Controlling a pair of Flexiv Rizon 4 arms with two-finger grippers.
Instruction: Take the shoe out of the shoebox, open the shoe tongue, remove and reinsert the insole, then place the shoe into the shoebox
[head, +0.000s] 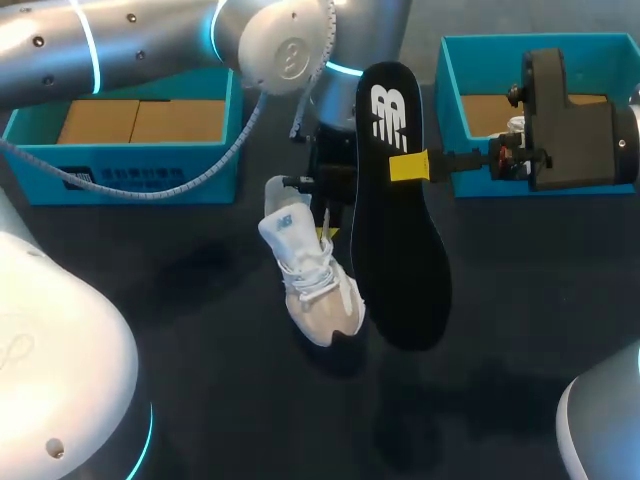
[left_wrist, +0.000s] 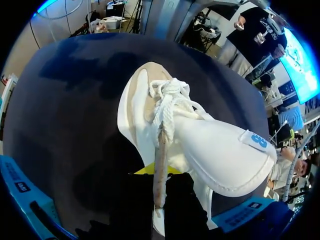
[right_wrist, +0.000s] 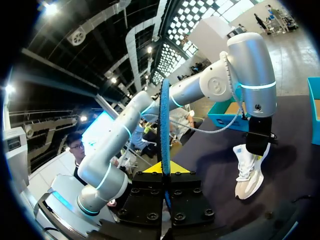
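Black insole (head: 398, 230) pinched in my right gripper (head: 410, 165), beside the white sneaker (head: 310, 280); left gripper (head: 315, 205) clamps the side of its collar, presenting the opening for reinsertion.

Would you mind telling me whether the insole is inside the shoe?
Out: the right hand grips the insole beside the shoe, which the left hand holds.

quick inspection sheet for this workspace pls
surface: dark table, bare around the shoe
job's things: white shoe hangs toe-down, outside both boxes; black insole out of the shoe, held up beside it; left box and right box open
clutter: nothing seen
tools: left tool shut on shoe; right tool shut on insole
cables: white cable droops over left box
surroundings: nothing seen reaching over the table
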